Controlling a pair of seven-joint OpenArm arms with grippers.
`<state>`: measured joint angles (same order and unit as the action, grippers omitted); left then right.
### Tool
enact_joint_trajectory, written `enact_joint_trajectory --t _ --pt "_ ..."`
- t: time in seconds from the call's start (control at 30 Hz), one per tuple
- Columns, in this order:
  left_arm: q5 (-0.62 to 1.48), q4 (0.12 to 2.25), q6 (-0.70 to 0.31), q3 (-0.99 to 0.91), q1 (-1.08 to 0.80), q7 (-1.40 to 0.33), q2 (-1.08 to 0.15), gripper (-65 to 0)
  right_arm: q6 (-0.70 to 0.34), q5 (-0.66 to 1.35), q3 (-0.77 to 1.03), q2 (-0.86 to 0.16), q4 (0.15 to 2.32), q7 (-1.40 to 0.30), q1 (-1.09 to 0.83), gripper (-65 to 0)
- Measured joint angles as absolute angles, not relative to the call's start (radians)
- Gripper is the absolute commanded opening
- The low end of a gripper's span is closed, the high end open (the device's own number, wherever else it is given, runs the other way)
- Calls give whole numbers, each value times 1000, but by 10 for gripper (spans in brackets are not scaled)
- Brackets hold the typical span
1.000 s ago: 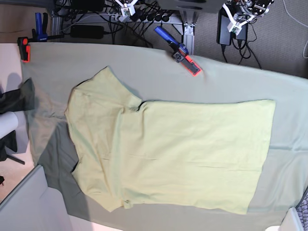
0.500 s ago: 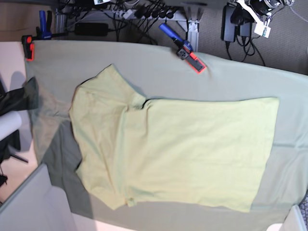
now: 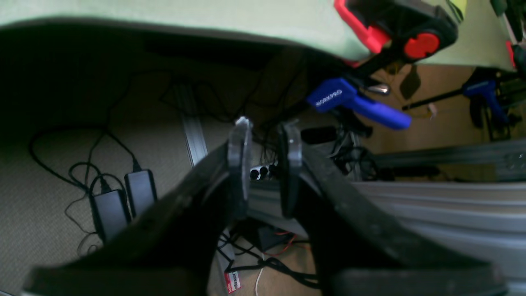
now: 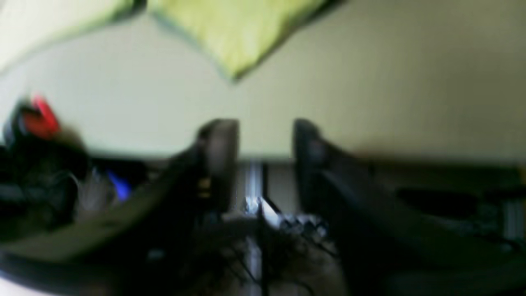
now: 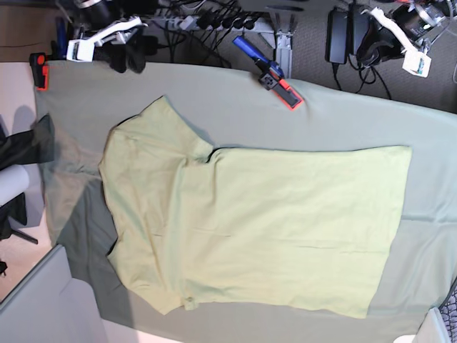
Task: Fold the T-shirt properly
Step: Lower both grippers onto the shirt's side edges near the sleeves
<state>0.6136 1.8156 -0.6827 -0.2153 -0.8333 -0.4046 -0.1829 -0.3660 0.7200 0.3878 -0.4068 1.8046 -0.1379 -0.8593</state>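
Note:
The pale yellow-green T-shirt lies flat on the grey-green table cloth, sleeves and neck to the left, hem to the right. Both grippers hang beyond the table's far edge, off the shirt. My right gripper is at the top left of the base view. Its blurred wrist view shows the right gripper with jaws apart and empty, and a shirt sleeve ahead. My left gripper is at the top right. In its own view the left gripper has a narrow empty gap between the fingers.
A blue and red clamp grips the cloth at the far edge, and the clamp also shows beside my left gripper. Another red clamp holds the left corner. Cables and power bricks lie on the floor behind the table.
The right arm has swung left along the far edge to the top left corner. The left arm has shifted right and higher. The T-shirt has not moved.

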Motion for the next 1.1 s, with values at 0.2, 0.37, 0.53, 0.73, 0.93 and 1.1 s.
enact_joint_trajectory --t 0.2,0.37,0.53,0.73,0.93,1.1 --pt "641 1816 -683 -215 -836 -411 -185 -286 -332 740 388 -325 1746 -186 -666 -304" --pt "682 1816 -683 -215 -836 -415 -223 -286 -284 737 388 -254 1666 -234 -550 -304" --pt "710 1816 -683 -215 -836 -419 -250 -286 -268 743 389 -224 1599 -227 -498 -305" --pt "696 1816 -684 -241 -748 -419 -260 -286 -266 744 389 -203 1584 -226 -473 -305" --pt "696 1812 -685 -284 -678 -422 -263 -286 -265 744 391 -180 1584 -228 -473 -305" --pt "698 1733 -678 -284 -579 -419 -263 -286 -266 722 391 -180 1584 -228 -473 -305"
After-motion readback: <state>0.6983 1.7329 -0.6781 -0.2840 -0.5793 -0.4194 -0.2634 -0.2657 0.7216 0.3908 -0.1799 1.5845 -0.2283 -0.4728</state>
